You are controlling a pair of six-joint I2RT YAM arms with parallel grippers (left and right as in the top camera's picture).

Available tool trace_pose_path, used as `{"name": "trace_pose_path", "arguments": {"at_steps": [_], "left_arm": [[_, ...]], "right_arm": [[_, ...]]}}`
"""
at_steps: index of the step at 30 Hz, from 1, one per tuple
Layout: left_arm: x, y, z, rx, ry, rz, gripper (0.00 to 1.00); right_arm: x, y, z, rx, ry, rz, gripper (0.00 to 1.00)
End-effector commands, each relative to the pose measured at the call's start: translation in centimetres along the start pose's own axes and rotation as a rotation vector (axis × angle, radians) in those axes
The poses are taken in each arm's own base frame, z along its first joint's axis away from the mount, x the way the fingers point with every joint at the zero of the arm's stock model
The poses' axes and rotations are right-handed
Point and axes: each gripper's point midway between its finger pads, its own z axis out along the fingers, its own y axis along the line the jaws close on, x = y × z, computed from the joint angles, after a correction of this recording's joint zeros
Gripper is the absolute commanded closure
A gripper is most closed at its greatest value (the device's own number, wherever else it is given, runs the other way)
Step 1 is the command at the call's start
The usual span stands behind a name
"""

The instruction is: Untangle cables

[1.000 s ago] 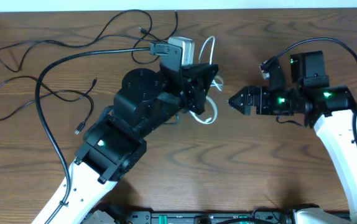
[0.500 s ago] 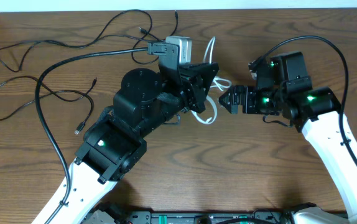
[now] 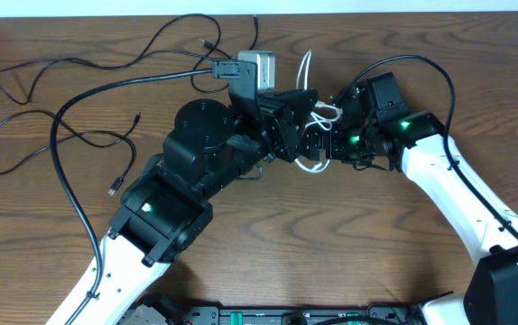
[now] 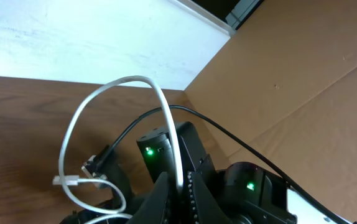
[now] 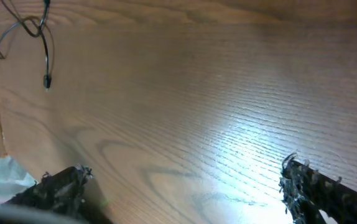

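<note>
My left gripper (image 3: 291, 125) is shut on the white cable (image 3: 308, 67), held above the table. In the left wrist view the white cable (image 4: 158, 104) loops up from the jaws (image 4: 182, 188), and its white plug (image 4: 66, 181) hangs at the left. My right gripper (image 3: 317, 144) is well below the left gripper, near the white loops. Its fingers stand wide apart and empty in the right wrist view (image 5: 185, 186). Two thin black cables (image 3: 78, 61) (image 3: 56, 137) lie spread over the left of the table. A black cable end with its plug shows in the right wrist view (image 5: 45, 43).
The left arm's thicker black cord (image 3: 106, 86) arcs over the left side of the table. The right arm's cord (image 3: 403, 61) loops above its wrist. The table's far edge meets a white wall (image 3: 376, 7). A cardboard panel (image 4: 303, 74) stands at the right in the left wrist view.
My right arm has swung left, from apart on the right to well below the left gripper, near the white cable. The left arm has barely moved.
</note>
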Motion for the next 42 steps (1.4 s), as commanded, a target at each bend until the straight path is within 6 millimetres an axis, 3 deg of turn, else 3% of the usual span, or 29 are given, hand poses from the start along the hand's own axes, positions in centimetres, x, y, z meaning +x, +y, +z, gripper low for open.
{"name": "trace_pose_path", "arguments": {"at_steps": [1, 4, 5, 12, 15, 16, 20, 25, 28, 31, 37, 40, 42], "left_arm": [[-1.2, -0.7, -0.4, 0.012, -0.035, -0.002, 0.93], [-1.1, -0.6, -0.5, 0.01, -0.034, -0.002, 0.93], [-1.0, -0.4, -0.5, 0.0, -0.028, 0.002, 0.93], [-0.5, 3.2, -1.0, -0.138, -0.004, -0.025, 0.93], [-0.2, 5.5, -1.6, -0.218, 0.016, -0.047, 0.93], [0.0, 7.2, -2.1, -0.282, 0.029, -0.062, 0.93], [0.7, 9.1, -2.8, -0.349, 0.062, -0.085, 0.93], [1.4, 10.6, -3.5, -0.429, 0.078, -0.091, 0.93], [1.5, 12.6, -4.6, -0.552, 0.058, -0.096, 0.93], [1.8, 15.0, -6.3, -0.706, 0.033, -0.111, 0.93], [1.1, 14.5, -5.9, -0.674, 0.006, -0.109, 0.93], [0.4, 12.9, -5.2, -0.586, -0.001, -0.091, 0.93], [0.0, 11.6, -5.0, -0.522, -0.003, -0.067, 0.92]], "right_arm": [[-0.5, -2.4, -0.4, 0.124, -0.038, -0.022, 0.06], [-0.9, -7.7, -1.9, 0.429, -0.103, 0.048, 0.16], [-0.6, -11.2, -3.9, 0.648, -0.152, 0.126, 0.2], [0.4, -15.5, -7.5, 0.867, -0.171, 0.238, 0.21], [0.5, -17.0, -8.4, 0.873, -0.179, 0.32, 0.18], [0.6, -17.4, -8.6, 0.845, -0.179, 0.377, 0.18], [0.2, -17.0, -7.6, 0.652, -0.155, 0.476, 0.18], [-1.9, -15.7, -7.2, 0.379, -0.169, 0.542, 0.18], [-2.0, -17.5, -8.3, 0.437, -0.204, 0.572, 0.17], [-0.7, -20.2, -9.9, 0.576, -0.203, 0.615, 0.15], [-0.8, -18.9, -9.1, 0.491, -0.172, 0.582, 0.15], [-1.6, -16.4, -7.9, 0.335, -0.129, 0.428, 0.01], [-1.9, -14.2, -7.3, 0.208, -0.101, 0.325, 0.01]]}}
